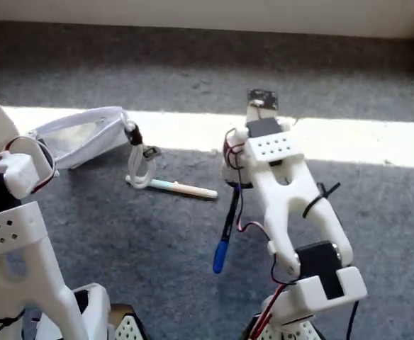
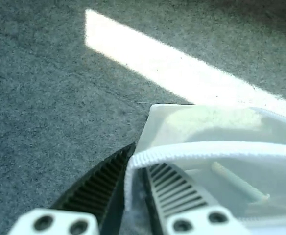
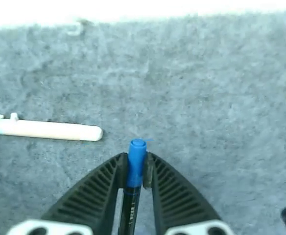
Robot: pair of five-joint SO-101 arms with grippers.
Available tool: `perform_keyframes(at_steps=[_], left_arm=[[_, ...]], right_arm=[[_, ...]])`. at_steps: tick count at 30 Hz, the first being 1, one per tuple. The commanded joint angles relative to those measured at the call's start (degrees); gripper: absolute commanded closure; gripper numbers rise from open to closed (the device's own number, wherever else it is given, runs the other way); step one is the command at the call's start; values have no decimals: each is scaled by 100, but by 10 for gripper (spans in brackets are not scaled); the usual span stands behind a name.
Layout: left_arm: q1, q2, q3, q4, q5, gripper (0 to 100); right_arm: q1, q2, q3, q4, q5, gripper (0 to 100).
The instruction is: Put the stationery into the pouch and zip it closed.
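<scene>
— Two pens outside the pouch, is that right?

— Yes. The blue pen [image 1: 225,230] is clamped between the fingers of the right hand [image 3: 135,165], and a blue end pokes just past the fingertips in the right wrist view. I can't tell whether the pen touches the grey tabletop [image 1: 122,269]. The white pen [image 1: 178,188] lies flat on that tabletop, with nothing gripping it, between the right hand and the pouch.

— And the pouch itself?

— The pouch [image 1: 79,138] lies at the left side of the tabletop, partly in the sunlit strip [image 1: 193,131] that crosses it. It is white, with walls you can see through.

— Is anything holding it?

— The left hand [image 2: 138,164] is closed on the pouch's ribbed white rim, one finger on each side of the band. From there the rim arches away, and the mouth looks open at the held end.

— Anything in it?

— A slim pale stick [image 2: 238,183] shows through the clear wall in the left wrist view. It may be inside the pouch or lying under it, and I can't tell which. I can make out nothing else through the walls.

— What's the loop beside the white pen?

— That is the pouch's white strap [image 1: 140,173], joined to the pouch's right end by a dark clip. It trails toward the white pen, and its far end meets one end of the pen. I can't tell if it rests on it or only beside it.
</scene>
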Motion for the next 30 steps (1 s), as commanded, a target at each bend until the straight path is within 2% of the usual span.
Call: perform_keyframes(at_steps=[1, 12, 23, 30], left_arm=[[576, -4, -57, -35, 53, 994], [1780, -4, -207, -26, 44, 994], [2703, 40, -1086, 510, 44, 994], [2932, 48, -1138, 580, 53, 994]], right_arm=[[365, -620, 110, 40, 440, 994], [567, -2167, 831, -13, 941, 994], [1024, -3785, 954, -13, 1178, 994], [998, -5218, 945, -338, 1178, 994]])
